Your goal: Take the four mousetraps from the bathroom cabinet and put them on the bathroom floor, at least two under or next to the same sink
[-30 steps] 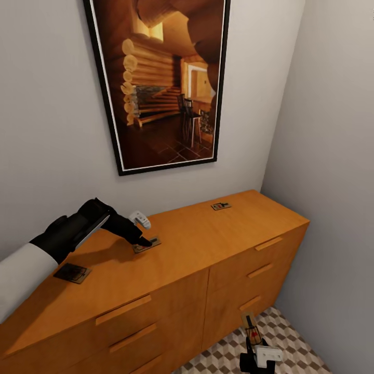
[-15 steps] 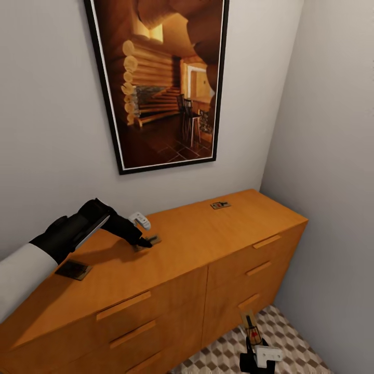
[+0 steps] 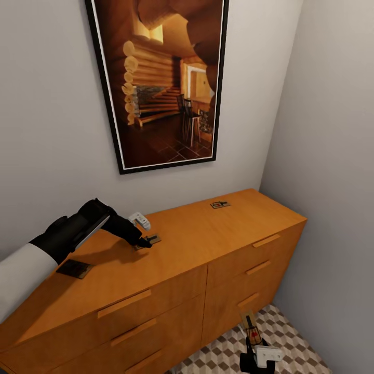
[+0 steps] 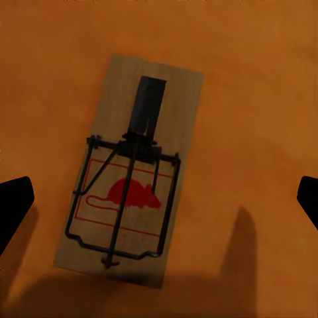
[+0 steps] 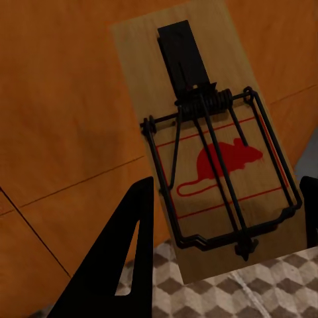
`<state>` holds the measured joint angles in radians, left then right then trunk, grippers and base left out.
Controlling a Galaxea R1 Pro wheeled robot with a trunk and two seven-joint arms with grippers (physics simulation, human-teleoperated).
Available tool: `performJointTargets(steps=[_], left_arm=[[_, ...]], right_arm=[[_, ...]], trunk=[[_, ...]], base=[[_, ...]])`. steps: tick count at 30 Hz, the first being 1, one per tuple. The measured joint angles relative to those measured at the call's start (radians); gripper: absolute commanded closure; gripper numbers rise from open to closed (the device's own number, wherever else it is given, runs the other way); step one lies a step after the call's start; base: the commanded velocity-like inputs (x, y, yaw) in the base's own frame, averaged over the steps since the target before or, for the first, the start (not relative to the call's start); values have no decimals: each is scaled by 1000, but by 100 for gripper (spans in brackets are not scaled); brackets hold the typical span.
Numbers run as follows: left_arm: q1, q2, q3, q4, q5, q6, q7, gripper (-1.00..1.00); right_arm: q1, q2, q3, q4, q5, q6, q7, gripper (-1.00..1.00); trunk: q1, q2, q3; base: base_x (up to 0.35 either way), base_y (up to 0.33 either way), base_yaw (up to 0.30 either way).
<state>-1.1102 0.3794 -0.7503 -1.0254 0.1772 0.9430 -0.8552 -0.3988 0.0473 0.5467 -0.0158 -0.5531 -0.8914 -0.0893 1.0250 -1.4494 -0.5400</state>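
Little has shifted since a second ago: the whole head picture has slid slightly, so the camera moved, while the left gripper (image 3: 147, 241) stays low over the middle mousetrap (image 3: 152, 240) on the cabinet (image 3: 208, 244), perhaps a touch lower onto it. In the head view, taking the cabinet as the landmark, that trap lies on its top near the wall side; a second trap (image 3: 75, 268) lies on the top toward the left end, beside the robot's forearm, and a third (image 3: 221, 204) sits on the top near the right end, close to the wall under the framed picture (image 3: 161, 83). Down in front of the cabinet's right drawers, over the cube-patterned bathroom floor (image 3: 291, 343), the right gripper (image 3: 253, 340) carries a fourth trap (image 3: 251, 326) standing upright. From the left wrist view, the trap (image 4: 132, 172) lies flat on the cabinet top with the two black fingertips (image 4: 13, 202) spread wide on either side and clear of the board, so nothing is held yet. A thin board flat on wood gives the fingers little edge, and I judge that closing too high would skid over it or nudge it along the top. From the right wrist view, the fingers (image 5: 122, 252) are clamped on the lower end of the carried trap (image 5: 205, 139), with the cabinet front behind; held by one end, it could pivot or slip if that arm swings.
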Motion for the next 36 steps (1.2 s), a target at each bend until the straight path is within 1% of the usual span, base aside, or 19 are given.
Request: performJointTargets(steps=[21,28,36], left_arm=[[2,3,0,1,0,5,0,-100],[2,3,0,23,-1,3,0,-100],[3,3,-3,43,-1,2,0,-100]], right_arm=[[0,0,0,0,0,1,0,100],[0,1,0,0,0,1,0,100],[0,1,0,0,0,1,0,100]], trunk=[[0,0,0],[0,0,-5],[0,0,-6]], base=[[0,0,0],[0,0,0],[0,0,0]])
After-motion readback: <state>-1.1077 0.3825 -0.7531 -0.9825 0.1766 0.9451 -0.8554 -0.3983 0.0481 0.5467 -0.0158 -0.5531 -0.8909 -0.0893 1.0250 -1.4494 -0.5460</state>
